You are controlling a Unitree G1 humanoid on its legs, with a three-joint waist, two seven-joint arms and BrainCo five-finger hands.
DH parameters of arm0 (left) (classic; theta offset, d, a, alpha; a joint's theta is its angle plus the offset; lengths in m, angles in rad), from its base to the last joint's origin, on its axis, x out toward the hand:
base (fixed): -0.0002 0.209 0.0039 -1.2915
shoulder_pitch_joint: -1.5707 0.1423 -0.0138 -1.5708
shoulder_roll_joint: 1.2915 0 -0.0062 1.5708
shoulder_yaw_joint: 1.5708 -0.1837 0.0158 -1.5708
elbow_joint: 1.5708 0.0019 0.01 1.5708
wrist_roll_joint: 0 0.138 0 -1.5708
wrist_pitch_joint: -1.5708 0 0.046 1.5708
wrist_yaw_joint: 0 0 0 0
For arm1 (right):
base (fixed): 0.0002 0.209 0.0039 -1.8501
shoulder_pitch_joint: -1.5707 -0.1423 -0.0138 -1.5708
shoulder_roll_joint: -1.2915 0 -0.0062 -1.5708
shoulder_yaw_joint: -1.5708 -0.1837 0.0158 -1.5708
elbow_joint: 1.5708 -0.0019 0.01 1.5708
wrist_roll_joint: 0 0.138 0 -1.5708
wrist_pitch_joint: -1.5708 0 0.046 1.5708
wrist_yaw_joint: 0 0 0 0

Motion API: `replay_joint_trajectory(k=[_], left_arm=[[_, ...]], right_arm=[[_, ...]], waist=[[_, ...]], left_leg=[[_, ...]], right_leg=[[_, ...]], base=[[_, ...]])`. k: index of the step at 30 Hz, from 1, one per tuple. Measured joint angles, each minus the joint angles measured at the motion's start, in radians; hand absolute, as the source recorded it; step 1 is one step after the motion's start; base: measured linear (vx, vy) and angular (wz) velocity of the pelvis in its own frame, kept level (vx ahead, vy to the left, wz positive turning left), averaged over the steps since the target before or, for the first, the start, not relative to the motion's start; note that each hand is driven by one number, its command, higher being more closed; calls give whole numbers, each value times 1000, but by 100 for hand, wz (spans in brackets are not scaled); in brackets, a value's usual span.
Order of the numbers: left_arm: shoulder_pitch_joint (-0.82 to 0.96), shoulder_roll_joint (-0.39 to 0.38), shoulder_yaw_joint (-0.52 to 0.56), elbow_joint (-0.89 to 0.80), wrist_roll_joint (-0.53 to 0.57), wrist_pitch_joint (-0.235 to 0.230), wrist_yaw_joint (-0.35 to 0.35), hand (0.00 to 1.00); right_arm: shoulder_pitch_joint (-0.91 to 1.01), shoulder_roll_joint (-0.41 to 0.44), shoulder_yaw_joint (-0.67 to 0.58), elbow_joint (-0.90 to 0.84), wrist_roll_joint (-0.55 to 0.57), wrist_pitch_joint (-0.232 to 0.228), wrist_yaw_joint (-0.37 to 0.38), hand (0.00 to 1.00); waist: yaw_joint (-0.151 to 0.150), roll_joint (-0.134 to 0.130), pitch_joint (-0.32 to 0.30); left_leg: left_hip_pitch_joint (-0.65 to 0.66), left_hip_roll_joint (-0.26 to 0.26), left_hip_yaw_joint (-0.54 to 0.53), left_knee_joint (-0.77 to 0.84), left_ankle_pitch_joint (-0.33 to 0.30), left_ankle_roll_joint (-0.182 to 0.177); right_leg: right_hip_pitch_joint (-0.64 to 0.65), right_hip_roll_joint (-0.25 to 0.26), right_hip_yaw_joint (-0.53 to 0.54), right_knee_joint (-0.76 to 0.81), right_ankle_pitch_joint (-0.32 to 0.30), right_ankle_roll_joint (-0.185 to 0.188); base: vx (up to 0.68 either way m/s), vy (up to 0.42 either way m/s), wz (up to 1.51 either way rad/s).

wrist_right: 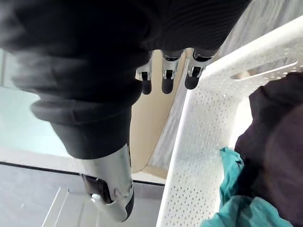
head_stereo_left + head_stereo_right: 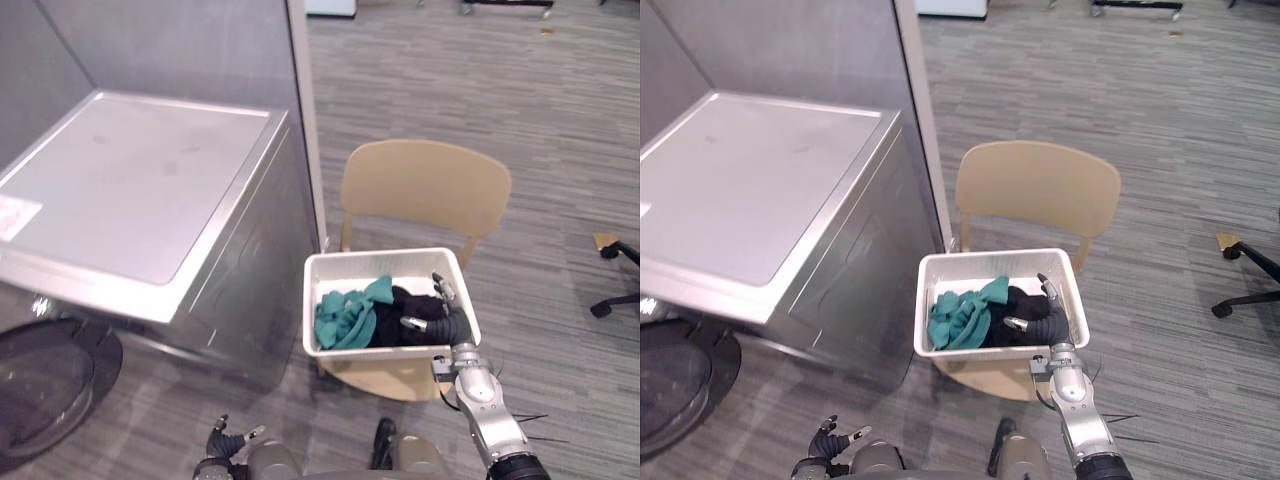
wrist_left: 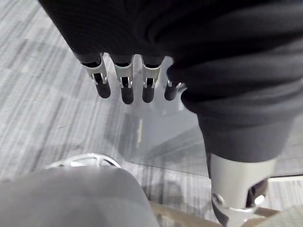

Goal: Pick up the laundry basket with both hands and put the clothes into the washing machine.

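A white perforated plastic laundry basket [image 2: 380, 256] sits on the seat of a tan moulded wooden chair [image 2: 425, 185], just beside the silver-grey washing machine [image 2: 140, 190]. In the basket a crumpled teal garment [image 2: 345, 312] lies on the machine side and a soft black garment [image 2: 405, 305] on the other.

The right hand [image 2: 452, 325] is at the basket's right rim near the front corner, fingers [image 1: 166, 85] loosely spread and gripping nothing. Whether they touch the plastic I cannot tell. The left hand [image 2: 228, 442] hangs low, well apart from the basket, its fingers relaxed and empty.

The worry from here is a one-sided lift. With only the right hand on that smooth, thin rim, I'd expect the light basket to tip toward the machine and spill cloth onto the grey striped carpet [image 2: 500, 100]. The fingers could also snag the black fabric instead of the rim. The curved seat gives the flat-bottomed basket little footing, so a nudge might slide it off. The machine's dark round door [image 2: 45, 385] stands open low down, a hard edge to clear when carrying.
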Motion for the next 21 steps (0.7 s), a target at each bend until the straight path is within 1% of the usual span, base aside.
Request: replay_joint_trajectory(k=[1, 2, 3, 4, 5, 7, 8, 9, 11, 12, 13, 14, 15, 17, 19, 20, 21], left_arm=[[3, -14, 0, -2, 0, 0, 0, 0], [4, -21, 0, 1, 0, 1, 0, 0], [4, -19, 2, 6, 0, 2, 1, 0], [3, -3, 2, 11, 0, 3, 2, 0], [3, 5, 2, 13, 0, 4, 2, 0], [4, 6, 2, 18, 1, 6, 4, 0], [8, 8, 2, 31, 1, 9, 4, 0], [8, 9, 2, 35, 1, 11, 4, 0], [10, 10, 1, 40, 2, 12, 3, 0], [9, 11, 1, 40, 5, 11, 2, 0], [6, 12, 1, 39, 13, 11, 2, 0], [5, 13, 1, 39, 13, 11, 2, 0], [-2, 15, 1, 37, 13, 9, 2, 0], [-17, 16, 1, 33, 13, 6, 2, 0], [-64, 17, -1, 23, 12, 2, 3, 0], [-90, 18, -1, 16, 11, -5, 6, 0], [-109, 21, -2, 11, 10, -12, 9, 0]], right_arm=[[-10, -20, 1, 0, -20, 1, -3, 0], [-19, -22, 1, 8, -40, 3, -6, 0], [-22, -13, 4, 16, -52, 12, -9, 0], [-21, -8, 7, 19, -81, 19, -19, 0], [-22, -15, 7, 20, -107, 20, -21, 0], [-31, -33, 10, 29, -145, 22, -22, 0], [-64, -44, 35, 72, -175, 26, -23, 0], [-79, -49, 49, 95, -180, 29, -21, 0], [-115, -54, 91, 159, -216, 40, -16, 0], [-139, -56, 132, 190, -244, 40, -14, 0], [-177, -62, 181, 231, -259, 40, -13, 0], [-199, -63, 205, 255, -270, 40, -12, 0], [-282, -66, 266, 329, -303, 41, -10, 0], [-340, -68, 287, 371, -325, 42, -1, 0], [-459, -93, 328, 450, -336, 58, 7, 0], [-535, -104, 346, 502, -357, 64, 6, 0], [-584, -109, 353, 533, -371, 69, 5, 0]], waist=[[9, 26, -1], [10, 44, -1], [10, 34, -6], [6, 8, -6], [8, -7, -9], [9, -10, -7], [9, -10, -6], [10, -13, -5], [19, -13, -4], [34, -16, -3], [38, -19, 0], [39, -20, 2], [49, -18, 29], [60, -16, 55], [64, 2, 124], [66, 11, 168], [74, 15, 189]], left_leg=[[-3, -30, -34, -168, 71, -11], [-4, -29, -34, -200, 109, 30], [12, -35, -29, -212, 112, 25], [41, -62, -19, -258, 116, 27], [51, -79, -6, -284, 125, 37], [57, -102, -4, -296, 129, 42], [62, -112, -4, -296, 129, 42], [68, -117, -5, -296, 129, 42], [85, -120, -5, -296, 127, 46], [87, -120, -6, -296, 127, 46], [83, -119, -7, -296, 127, 46], [78, -120, -8, -296, 127, 46], [49, -120, -18, -284, 127, 47], [14, -116, -29, -267, 131, 52], [-70, -112, -62, -218, 127, 63], [-109, -107, -67, -197, 122, 71], [-143, -105, -68, -183, 122, 72]], right_leg=[[25, 33, 28, -32, 13, 21], [42, 51, 50, -52, 17, 31], [50, 47, 59, -68, 26, 45], [65, 32, 70, -102, 35, 60], [70, 16, 77, -126, 45, 76], [82, 0, 77, -143, 53, 88], [87, -10, 78, -146, 60, 99], [96, -14, 78, -151, 60, 100], [117, -17, 79, -159, 67, 107], [120, -17, 79, -159, 67, 106], [115, -16, 79, -159, 67, 106], [110, -15, 79, -158, 67, 106], [88, -14, 78, -150, 69, 104], [55, -14, 78, -135, 71, 101], [-4, -12, 58, -99, 71, 100], [-42, -9, 55, -69, 70, 100], [-78, -11, 57, -49, 70, 100]], base=[[175, 95, -79], [222, 140, -77], [211, 145, -36], [219, 146, -13], [153, 102, -5], [105, 87, 6], [81, 88, 7], [57, 85, 4], [20, 55, 5], [0, 0, 0], [-44, -4, 0], [-110, -3, 3], [-125, 9, 4], [-161, 12, 9], [-245, 14, 31], [-269, 24, 20], [-321, 37, 7]])
